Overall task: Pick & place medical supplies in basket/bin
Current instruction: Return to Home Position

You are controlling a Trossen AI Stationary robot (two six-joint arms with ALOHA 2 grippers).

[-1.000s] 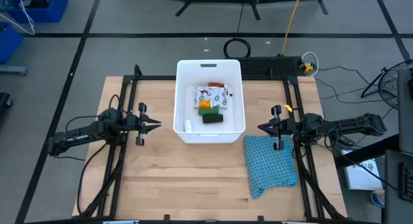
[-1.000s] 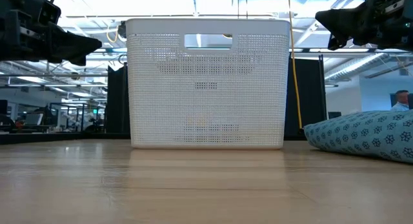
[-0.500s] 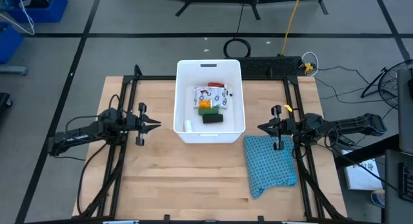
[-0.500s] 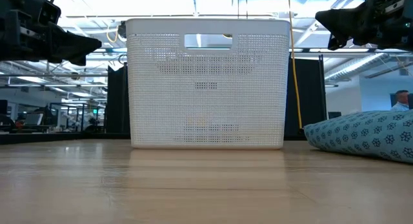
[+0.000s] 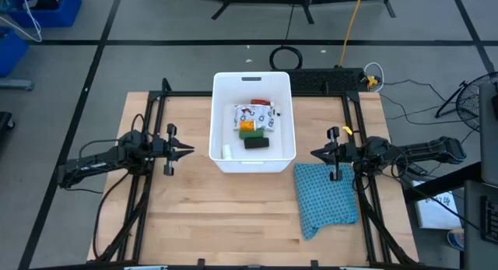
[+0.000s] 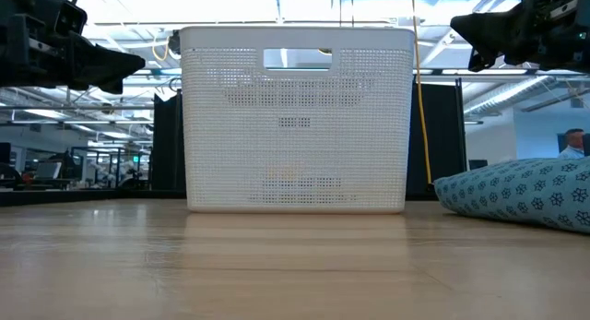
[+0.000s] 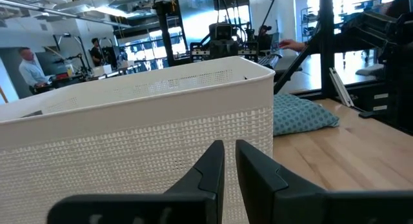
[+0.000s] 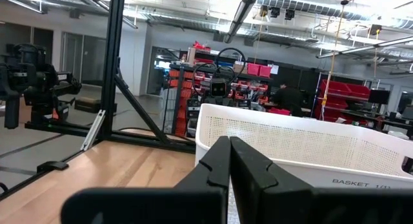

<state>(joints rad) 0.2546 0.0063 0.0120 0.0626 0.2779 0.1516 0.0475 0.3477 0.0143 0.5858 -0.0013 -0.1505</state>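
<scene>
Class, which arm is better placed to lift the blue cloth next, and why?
Right: the right gripper hovers close to the blue cloth, while the left gripper sits beyond the white basket.

An industrial robotics lab: red storage bins (image 8: pixel 352 88), metal shelving (image 8: pixel 193 79), other robot rigs (image 7: pixel 222 37), exposed ceiling.

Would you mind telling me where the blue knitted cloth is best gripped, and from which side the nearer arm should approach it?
I would pinch the blue cloth at its top edge, coming straight down from above. It lies puffed up and thick on the table, so its body gives the fingers purchase. That edge sits right under the right gripper, beside the basket. The left gripper waits across the basket.
</scene>
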